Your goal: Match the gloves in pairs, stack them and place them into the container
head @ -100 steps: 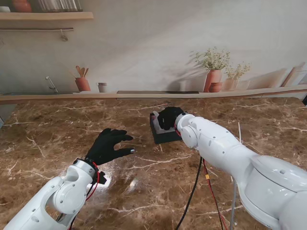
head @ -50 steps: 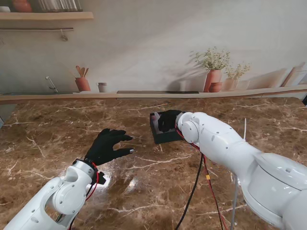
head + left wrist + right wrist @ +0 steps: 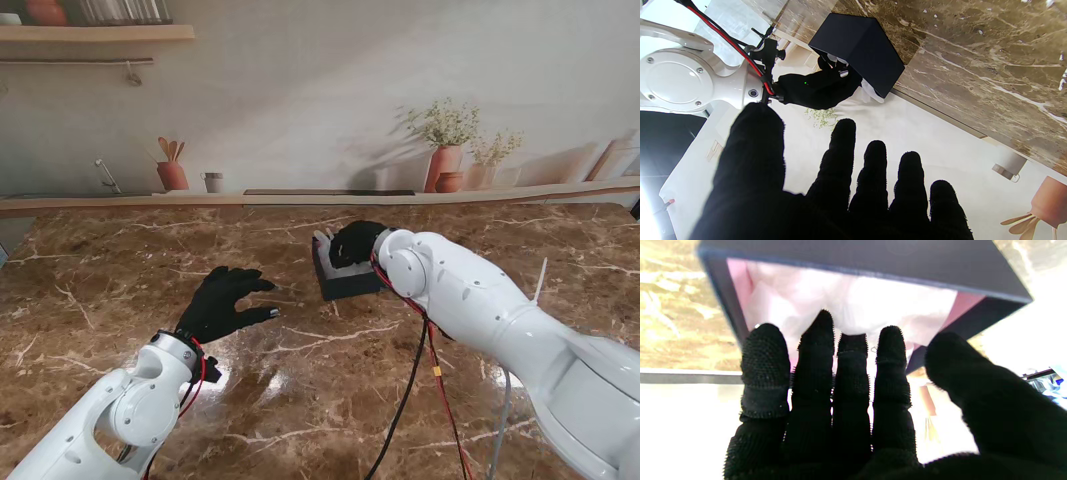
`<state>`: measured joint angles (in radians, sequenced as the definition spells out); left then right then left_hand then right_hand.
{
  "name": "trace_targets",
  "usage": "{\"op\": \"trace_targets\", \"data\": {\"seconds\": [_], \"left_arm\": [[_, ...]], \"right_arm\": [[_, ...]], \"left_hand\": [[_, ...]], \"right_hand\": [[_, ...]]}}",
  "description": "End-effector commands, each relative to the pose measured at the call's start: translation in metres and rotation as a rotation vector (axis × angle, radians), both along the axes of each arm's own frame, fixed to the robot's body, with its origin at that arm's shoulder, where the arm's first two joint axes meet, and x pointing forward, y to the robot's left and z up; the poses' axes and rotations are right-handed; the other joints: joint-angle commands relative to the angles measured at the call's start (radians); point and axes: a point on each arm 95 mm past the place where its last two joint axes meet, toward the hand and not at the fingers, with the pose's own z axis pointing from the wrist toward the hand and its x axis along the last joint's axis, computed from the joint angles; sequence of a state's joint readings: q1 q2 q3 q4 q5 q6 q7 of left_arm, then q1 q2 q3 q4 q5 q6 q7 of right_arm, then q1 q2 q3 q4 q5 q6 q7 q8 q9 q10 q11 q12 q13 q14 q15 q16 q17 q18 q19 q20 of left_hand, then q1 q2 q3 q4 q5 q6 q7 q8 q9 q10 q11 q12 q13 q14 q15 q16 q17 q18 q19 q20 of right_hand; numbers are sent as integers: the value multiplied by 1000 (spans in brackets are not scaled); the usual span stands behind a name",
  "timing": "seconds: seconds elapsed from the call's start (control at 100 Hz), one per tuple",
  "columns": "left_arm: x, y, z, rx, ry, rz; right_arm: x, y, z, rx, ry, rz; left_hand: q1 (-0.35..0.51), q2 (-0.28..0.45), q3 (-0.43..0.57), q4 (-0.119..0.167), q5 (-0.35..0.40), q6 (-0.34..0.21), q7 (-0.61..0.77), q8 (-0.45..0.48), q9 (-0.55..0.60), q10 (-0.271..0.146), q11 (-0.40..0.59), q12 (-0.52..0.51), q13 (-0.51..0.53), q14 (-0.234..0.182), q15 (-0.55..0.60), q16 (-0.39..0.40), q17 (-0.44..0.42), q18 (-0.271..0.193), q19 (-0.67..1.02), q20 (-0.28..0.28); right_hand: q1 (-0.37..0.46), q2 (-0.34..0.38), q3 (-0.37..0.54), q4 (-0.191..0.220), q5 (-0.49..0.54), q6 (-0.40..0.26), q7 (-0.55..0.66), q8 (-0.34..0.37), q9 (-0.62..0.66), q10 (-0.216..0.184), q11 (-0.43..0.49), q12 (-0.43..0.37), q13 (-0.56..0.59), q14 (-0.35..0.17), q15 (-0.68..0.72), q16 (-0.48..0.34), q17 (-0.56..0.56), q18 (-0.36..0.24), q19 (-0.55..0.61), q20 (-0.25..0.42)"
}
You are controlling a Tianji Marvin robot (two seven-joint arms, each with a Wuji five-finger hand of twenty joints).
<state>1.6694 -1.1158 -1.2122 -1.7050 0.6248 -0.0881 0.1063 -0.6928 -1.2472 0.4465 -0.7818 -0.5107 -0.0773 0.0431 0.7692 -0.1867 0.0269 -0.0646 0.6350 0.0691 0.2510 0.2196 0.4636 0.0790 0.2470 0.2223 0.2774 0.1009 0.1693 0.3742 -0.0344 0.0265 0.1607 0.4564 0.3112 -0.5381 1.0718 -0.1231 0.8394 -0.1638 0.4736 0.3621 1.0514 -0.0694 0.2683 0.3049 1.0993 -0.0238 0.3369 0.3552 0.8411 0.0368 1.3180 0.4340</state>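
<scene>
Right hand, fingers extended side by side and gripping nothing visible, lifts away from pale gloves in the dark container; left hand idle, splayed over the table; advisable: push evenly, tuck the overhanging glove edge inside, withdraw straight.

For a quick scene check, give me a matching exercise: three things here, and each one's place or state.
Things:
1. left robot hand
2. right robot hand
3. gloves

States:
A. white, lying inside the dark box
B. over the box, fingers reaching into it
C. fingers spread, holding nothing, above bare tabletop

Pairs: 1-C, 2-B, 3-A
</scene>
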Motion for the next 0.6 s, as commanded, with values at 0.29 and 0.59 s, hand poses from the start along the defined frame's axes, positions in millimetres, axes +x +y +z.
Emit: {"op": "trace_targets", "data": {"seconds": [0.29,0.59], "left_arm": [[4,-5,0,-7,1,-6],[15,-11,-1,-44,5,-3]], "right_arm": [[-14,-19,13,79,-60,-61],[-48,-36,22,240,-186,-128]], "left_hand": [[12,46,-42,23,0,-6,-3,2,-31,-23,-19,-7,-49,-47,-28,-10,-12,-24,-19,17],[-6,54,-44,24,-30,4,-21,-8,-35,-28,-20,-7,-48,-45,-26,-9,0,-20,20,25]], "right_hand": [[-61,2,-32,43,-16,-10,-34,45,-30,-8,-14,2,-21,10,12,26,-29,9,0,20],[-74,-4,-60,40,-48,-2,-65,70,-77,-10,-30,4,-94,8,-28,19,-183,36,-173,-19]]}}
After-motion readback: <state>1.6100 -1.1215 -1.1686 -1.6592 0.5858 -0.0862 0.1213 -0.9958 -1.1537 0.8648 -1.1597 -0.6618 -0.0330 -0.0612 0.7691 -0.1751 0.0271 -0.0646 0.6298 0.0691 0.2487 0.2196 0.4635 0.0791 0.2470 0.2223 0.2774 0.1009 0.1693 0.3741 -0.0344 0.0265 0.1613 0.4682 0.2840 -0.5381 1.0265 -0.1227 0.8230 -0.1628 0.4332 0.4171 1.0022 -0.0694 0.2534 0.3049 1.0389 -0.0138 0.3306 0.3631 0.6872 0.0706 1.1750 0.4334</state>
